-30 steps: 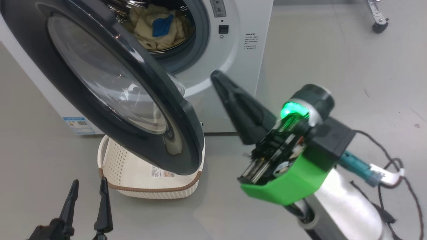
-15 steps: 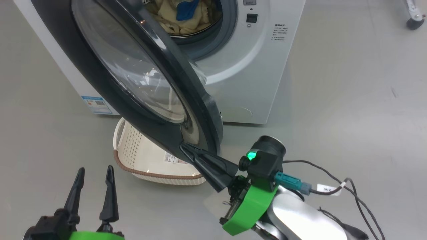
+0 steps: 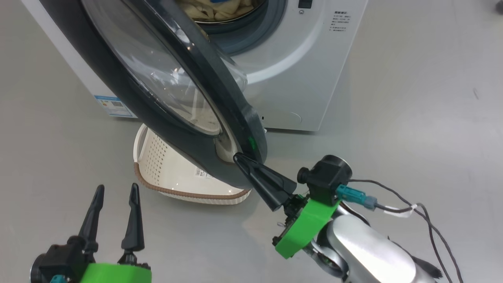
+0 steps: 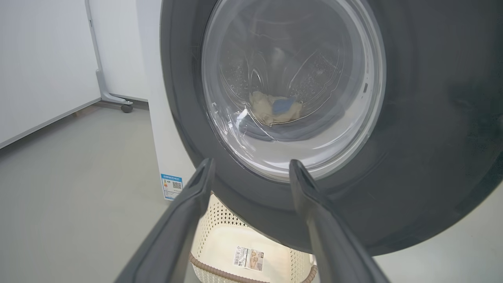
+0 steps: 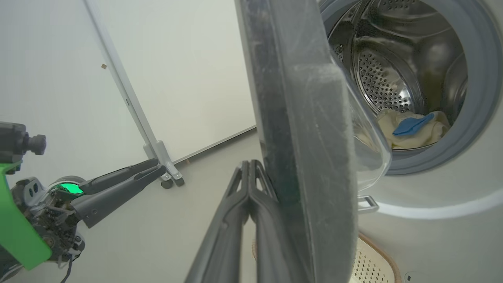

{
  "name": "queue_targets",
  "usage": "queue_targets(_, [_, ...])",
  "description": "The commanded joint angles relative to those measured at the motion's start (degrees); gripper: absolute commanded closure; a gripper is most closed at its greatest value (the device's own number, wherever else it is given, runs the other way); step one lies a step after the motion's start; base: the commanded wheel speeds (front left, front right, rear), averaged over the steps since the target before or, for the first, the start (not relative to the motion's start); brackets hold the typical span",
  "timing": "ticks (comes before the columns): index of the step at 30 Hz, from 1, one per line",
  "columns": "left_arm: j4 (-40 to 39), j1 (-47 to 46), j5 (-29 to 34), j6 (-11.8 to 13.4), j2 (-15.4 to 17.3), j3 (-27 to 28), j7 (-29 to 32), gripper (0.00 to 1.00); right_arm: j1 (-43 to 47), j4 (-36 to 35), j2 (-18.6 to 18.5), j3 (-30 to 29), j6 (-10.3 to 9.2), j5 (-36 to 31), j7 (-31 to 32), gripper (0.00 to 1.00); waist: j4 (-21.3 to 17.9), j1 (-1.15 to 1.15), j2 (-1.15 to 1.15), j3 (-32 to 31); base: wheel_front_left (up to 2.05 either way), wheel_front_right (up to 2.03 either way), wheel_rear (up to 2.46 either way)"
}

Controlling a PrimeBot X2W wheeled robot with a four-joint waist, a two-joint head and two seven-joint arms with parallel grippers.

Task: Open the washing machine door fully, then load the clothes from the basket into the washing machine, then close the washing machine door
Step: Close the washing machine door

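- Our right jaws are pressed shut with nothing between them; the fingers point toward 10 o'clock, and their tip meets the lower edge of the washing machine door.
- Our left jaws stand wide apart and empty (pointing to 12 o'clock), at 7 o'clock in the head view, clear of the door.
- We see the door swung partly out from the washing machine.
- The clothes lie inside the drum, at 12 o'clock.
- The basket sits on the floor under the door, at its 6 o'clock, with its base label showing.
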Motion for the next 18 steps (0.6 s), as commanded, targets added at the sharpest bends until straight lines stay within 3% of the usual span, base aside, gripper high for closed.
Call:
queue_targets(1, [-2.0,-2.2,-0.2,0.0,1.2,1.5,-0.6,0.0,-1.7,-1.2,0.7,-1.0,0.1,0.4,-0.3,1.0,-0.1,-0.01,0.0,0.8,0.0,0.0,0.0])
queue_targets(18, [-2.3,-3.4,-0.4,0.0,1.8,0.5,-0.6,0.0,-4.9,-1.1,0.7,-9.0,0.1,-0.1,-0.3,1.0,0.1,-0.01,0.0,3.9,0.0,0.0,0.0])
